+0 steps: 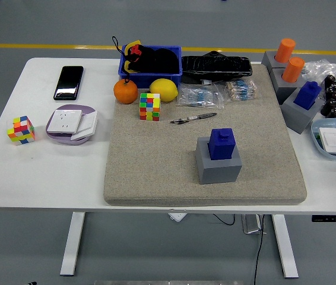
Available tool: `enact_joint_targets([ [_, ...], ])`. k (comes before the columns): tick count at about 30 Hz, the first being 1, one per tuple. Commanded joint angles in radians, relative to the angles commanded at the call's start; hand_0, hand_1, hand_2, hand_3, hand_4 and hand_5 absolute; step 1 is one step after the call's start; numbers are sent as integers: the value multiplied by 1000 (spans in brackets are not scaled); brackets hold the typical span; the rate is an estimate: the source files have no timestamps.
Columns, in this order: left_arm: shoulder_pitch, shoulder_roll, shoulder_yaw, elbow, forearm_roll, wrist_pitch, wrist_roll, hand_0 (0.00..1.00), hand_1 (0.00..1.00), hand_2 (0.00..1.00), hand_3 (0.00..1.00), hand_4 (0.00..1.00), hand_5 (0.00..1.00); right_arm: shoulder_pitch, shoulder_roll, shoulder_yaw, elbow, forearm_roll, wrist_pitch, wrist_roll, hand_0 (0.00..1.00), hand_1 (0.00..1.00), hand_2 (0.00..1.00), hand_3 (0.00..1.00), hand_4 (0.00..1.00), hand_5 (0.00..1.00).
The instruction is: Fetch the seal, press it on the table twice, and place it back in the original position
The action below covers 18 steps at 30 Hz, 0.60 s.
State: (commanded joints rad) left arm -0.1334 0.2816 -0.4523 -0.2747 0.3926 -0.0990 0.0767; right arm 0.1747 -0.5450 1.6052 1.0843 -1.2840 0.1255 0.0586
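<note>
far left, a cube (21, 130) on the white table (49, 172), sockets (72, 122) beside it, phone (69, 82) behind; orange (125, 91) and lemon (164, 89) before the blue bin (150, 74); on the mat (156, 166) a second cube (149, 106), a pen (193, 118); the blue seal (221, 143) sits upright in its grey base (218, 167), mid-mat; no hands in shot, so fingers can't be told.

Lying on a white table (49, 172): black phone (69, 82), orange (125, 91) near lemon (164, 89), two colour cubes (149, 107), pen (193, 118).
</note>
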Motion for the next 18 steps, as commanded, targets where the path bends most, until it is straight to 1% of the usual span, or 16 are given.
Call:
enact_joint_targets([
  [18, 2, 0, 1, 0, 2, 2, 1, 793, 746, 735, 771, 782, 488, -11, 4, 17, 6, -4, 1, -8, 917, 833, 816, 788, 998, 671],
])
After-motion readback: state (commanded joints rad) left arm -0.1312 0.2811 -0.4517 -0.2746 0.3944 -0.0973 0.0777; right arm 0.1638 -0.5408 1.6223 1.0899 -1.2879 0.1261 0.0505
